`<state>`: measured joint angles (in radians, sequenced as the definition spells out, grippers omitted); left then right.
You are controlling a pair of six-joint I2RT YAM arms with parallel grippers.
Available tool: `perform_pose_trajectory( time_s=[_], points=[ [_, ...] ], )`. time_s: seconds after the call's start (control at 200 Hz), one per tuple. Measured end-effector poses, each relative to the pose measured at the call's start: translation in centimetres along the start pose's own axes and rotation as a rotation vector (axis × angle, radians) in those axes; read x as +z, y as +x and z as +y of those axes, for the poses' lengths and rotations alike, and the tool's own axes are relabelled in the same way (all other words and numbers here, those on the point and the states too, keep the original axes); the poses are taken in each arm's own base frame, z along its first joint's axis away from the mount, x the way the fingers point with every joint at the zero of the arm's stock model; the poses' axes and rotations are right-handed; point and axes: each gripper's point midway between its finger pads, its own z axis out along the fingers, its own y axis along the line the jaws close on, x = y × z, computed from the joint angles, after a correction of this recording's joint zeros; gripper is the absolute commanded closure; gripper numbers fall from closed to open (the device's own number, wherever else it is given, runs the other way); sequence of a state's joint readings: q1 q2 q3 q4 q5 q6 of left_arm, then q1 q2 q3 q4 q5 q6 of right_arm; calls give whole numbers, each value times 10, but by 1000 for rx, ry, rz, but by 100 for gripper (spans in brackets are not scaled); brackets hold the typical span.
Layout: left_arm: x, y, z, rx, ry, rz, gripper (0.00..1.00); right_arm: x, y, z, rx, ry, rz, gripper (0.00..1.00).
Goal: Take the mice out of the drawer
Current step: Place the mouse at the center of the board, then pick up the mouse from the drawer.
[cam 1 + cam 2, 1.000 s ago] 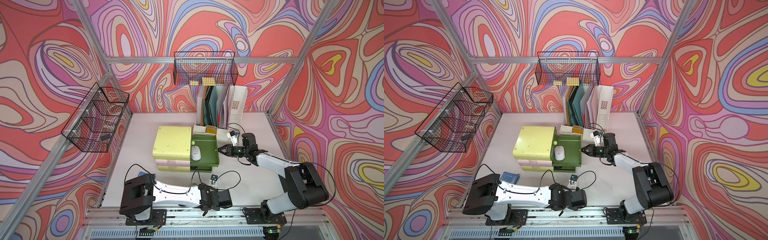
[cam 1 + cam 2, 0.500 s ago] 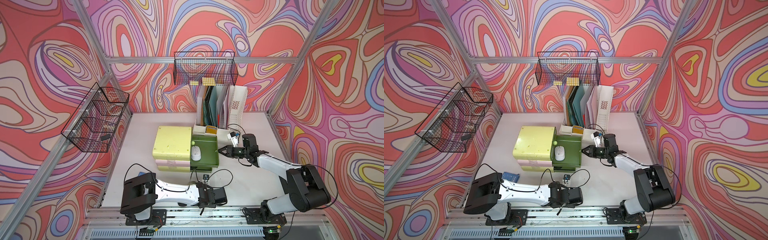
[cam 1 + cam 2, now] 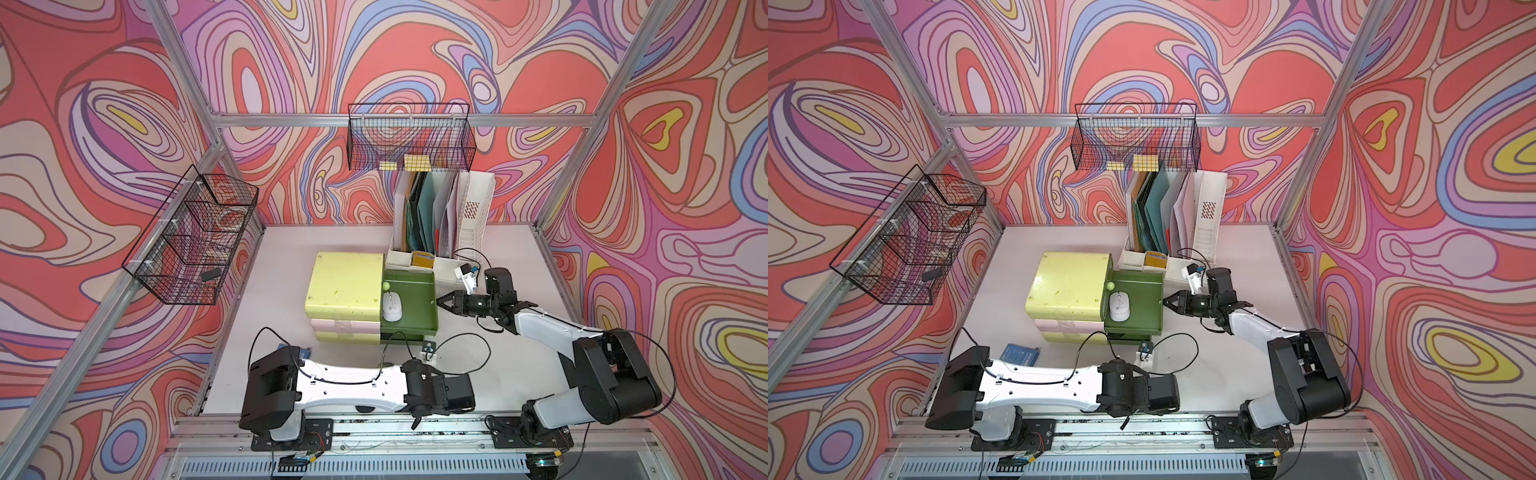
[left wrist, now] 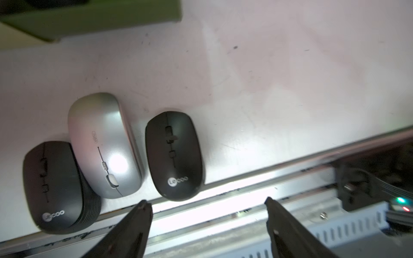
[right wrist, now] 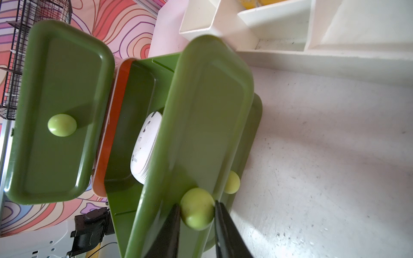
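Note:
A white mouse (image 3: 392,306) (image 3: 1119,306) (image 5: 146,147) lies in the pulled-out green drawer (image 3: 432,303) (image 3: 1160,299). My right gripper (image 5: 197,204) (image 3: 441,300) is shut on the drawer's pale green knob (image 5: 196,208). In the left wrist view three mice lie side by side on the table near its front edge: a black mouse (image 4: 174,156), a silver mouse (image 4: 105,145) and another black mouse (image 4: 53,189). My left gripper (image 4: 206,200) hangs open over the front rail, just off the nearer black mouse, with nothing between its fingers.
The yellow drawer unit (image 3: 345,282) stands mid-table, with a white file holder (image 3: 469,216) full of folders behind it. Wire baskets hang on the back wall (image 3: 409,141) and the left wall (image 3: 191,237). A blue packet (image 3: 1019,353) lies by the left arm's base.
My left gripper's jaws have spread apart and its wrist has risen a little. The right arm has stayed on the knob.

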<state>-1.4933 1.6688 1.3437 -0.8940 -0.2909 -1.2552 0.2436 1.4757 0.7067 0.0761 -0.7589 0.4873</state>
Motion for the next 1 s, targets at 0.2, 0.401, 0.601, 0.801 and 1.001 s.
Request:
perform_pose_trajectory(
  time_s=[0.2,0.401,0.601,0.801,1.001],
  points=[
    [-57,-42,-12,101,100,-126,15,0,-1,0,-2,-1,-3,71],
    [-54,-116,24,82,30,-218,16,0,0,0,-5,-4,-7,71],
    [-45,-190,50,20,-53,-279,20,0,0,1,-7,-11,-11,71],
    [-13,-220,67,-51,-141,-249,19,1,1,1,-4,-20,-13,70],
    [9,-212,69,-124,-201,-178,23,1,2,1,-1,-29,-17,70]
  ],
)
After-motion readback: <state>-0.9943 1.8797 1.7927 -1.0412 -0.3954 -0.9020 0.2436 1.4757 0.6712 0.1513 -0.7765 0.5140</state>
